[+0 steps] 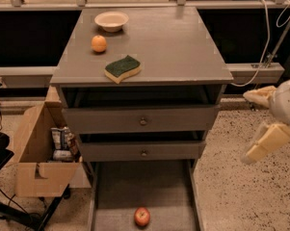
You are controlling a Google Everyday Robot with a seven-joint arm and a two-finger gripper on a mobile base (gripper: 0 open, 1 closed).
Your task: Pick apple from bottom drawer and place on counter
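Small round red apple (142,216) lies loose near the front of the pulled-out grey-brown bottom drawer (135,186).
Pale two-finger gripper (248,127) hangs well apart at right, spread wide and empty, judged not yet committed to its reach; the flat grey-brown desk (173,47) awaits above.

Apple (142,216) lay in pulled-out bottom drawer (116,189), gripper (249,127) hung right of cabinet (183,121), fingers (267,141) apart, orange (98,43), sponge (122,69), bowl (111,20) sat on counter (178,47).
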